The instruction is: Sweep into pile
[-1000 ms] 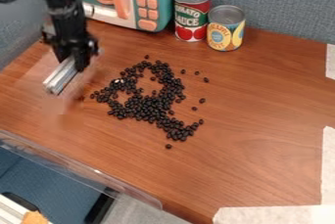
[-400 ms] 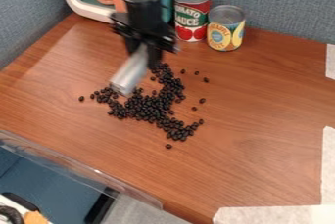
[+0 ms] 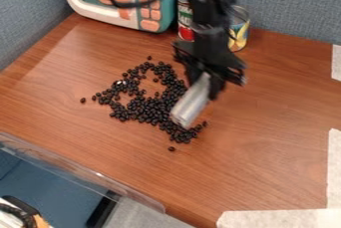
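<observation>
Lab-like office corner — fabric partition point(image 3: 286, 3), robot arm point(image 3: 210, 28), toy microwave point(image 3: 150, 24) on wooden table point(image 3: 266, 162).

Shows blk on beans point(image 3: 150, 108), brn woodgrain on desk point(image 3: 266, 107), teal/wht on microwave point(image 3: 170, 3), orange on btns point(image 3: 150, 25), speckled blue-gray on wall point(image 3: 293, 3), red/grn on tall can point(image 3: 185, 33).

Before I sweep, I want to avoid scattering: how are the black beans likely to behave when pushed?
The black beans look small and rounded, so they may roll. Lying loose, they will probably spread rather than move as one. Strays like the bean near the front might skitter off easily.
</observation>
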{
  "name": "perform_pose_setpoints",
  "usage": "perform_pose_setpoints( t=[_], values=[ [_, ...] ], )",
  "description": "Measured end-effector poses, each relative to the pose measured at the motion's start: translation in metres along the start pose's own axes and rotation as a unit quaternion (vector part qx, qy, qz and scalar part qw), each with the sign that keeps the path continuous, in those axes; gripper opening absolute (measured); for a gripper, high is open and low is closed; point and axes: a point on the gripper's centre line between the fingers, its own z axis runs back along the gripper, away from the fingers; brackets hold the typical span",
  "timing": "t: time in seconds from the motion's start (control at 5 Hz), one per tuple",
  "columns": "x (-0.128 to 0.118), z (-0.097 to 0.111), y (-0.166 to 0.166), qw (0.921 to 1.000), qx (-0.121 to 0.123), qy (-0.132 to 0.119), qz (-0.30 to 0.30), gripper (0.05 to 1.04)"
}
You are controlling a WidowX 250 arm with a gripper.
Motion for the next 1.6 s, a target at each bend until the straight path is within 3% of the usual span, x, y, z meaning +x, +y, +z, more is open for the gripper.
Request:
perform_pose_setpoints(
  t=[0.4, 0.6, 1.0, 1.6],
  values=[
    [-0.021, -0.047, -0.018, 0.9990, -0.012, 0.044, -0.005, 0.394],
    [-0.022, -0.050, -0.016, 0.9994, -0.007, 0.030, -0.014, 0.394],
    [-0.019, -0.051, 0.021, 0.9999, 0.013, -0.009, 0.001, 0.394],
    [-0.021, -0.049, 0.068, 0.9989, 0.034, -0.007, 0.031, 0.394]
  ],
)
